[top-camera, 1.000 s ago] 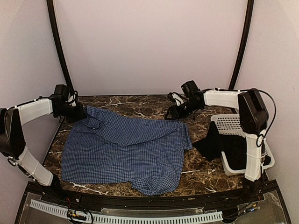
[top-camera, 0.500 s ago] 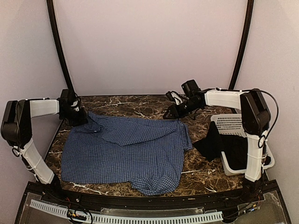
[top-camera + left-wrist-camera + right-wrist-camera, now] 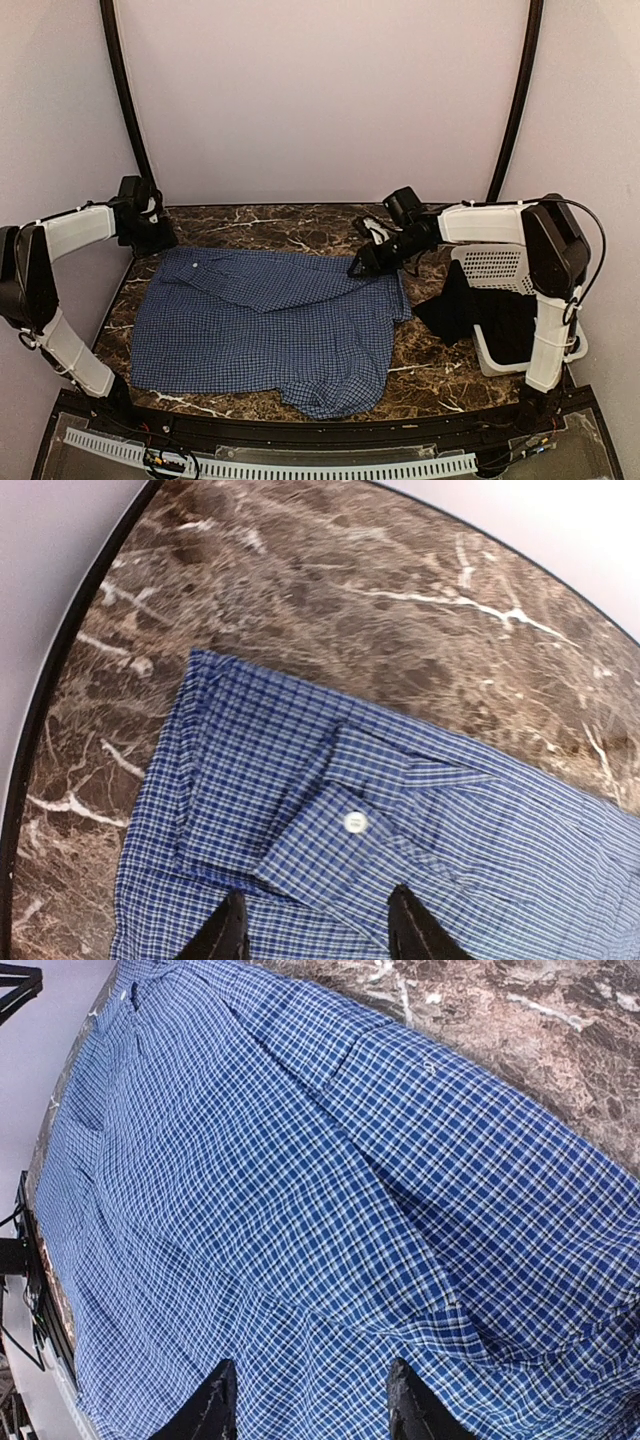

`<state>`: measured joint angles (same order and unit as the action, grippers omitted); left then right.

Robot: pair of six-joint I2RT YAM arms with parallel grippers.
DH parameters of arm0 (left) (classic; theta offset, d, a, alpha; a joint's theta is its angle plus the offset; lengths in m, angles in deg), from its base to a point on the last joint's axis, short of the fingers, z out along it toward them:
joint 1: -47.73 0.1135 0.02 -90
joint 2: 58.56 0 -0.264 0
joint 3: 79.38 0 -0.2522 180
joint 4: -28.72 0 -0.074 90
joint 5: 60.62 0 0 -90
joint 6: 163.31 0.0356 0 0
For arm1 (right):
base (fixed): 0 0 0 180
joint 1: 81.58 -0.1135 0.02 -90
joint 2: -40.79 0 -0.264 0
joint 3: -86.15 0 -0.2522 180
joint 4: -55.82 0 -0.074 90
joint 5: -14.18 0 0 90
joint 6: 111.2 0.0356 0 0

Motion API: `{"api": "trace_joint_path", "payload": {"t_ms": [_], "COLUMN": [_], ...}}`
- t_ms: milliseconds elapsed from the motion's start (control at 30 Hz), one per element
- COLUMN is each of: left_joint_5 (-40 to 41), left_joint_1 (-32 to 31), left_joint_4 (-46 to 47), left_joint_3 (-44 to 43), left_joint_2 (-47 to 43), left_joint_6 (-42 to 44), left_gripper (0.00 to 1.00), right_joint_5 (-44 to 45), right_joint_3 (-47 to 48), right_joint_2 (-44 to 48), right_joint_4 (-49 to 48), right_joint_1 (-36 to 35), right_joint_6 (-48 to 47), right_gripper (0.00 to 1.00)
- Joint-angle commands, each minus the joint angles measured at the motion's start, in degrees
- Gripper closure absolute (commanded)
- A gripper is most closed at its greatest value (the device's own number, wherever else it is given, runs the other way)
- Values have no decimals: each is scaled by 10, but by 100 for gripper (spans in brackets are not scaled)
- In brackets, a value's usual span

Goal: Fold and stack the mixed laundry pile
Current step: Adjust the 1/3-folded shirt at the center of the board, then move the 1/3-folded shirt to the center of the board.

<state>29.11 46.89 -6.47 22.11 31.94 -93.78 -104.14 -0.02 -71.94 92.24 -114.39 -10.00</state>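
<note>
shirt (image 3: pixel 270 320) lies flat, long axis left-right; left tool (image 3: pixel 318 925), right tool (image 3: pixel 310 1400) both parted.

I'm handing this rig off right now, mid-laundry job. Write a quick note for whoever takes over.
Left end effector: open, empty, above the far left corner of the blue checked shirt.
Right end effector: open, empty, over the shirt's far right corner.
Shirt: spread out on the marble table, near hem rumpled.
Black garment: draped over the rim of the white basket, partly on the table.
Done: shirt laid out.
Left: fold the shirt, pull out and fold the black garment, stack both.
</note>
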Motion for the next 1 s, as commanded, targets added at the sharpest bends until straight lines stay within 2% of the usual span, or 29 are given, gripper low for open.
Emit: {"api": "trace_joint_path", "payload": {"t_ms": [0,233,433,533,800,900,967], "left_joint_5": [-71,-123,-154,-151,-146,-126,-124], "left_joint_1": [-41,-58,-71,-72,-71,-66,-60], "left_joint_4": [-2,27,55,73,56,15,-2], "left_joint_3": [-5,40,62,54,-108,-200,-234], "left_joint_2": [-35,8,35,78,271,320,316], "left_joint_6": [30,-24,-32,-44,-56,-43,-35], "left_gripper": [53,56,56,56,63,63,62], "right_joint_5": [29,60,61,68,75,63,45], "right_joint_3": [2,71,119,163,325,383,398], "right_joint_2": [-12,-114,-156,-184,-275,-280,-245], "right_joint_4": [-19,26,50,68,108,123,129], "right_joint_1": [-10,2,43,65,112,122,121], "right_joint_6": [31,26,17,15,14,6,-1], "right_gripper": [53,58,62,62,61,55,50]}}
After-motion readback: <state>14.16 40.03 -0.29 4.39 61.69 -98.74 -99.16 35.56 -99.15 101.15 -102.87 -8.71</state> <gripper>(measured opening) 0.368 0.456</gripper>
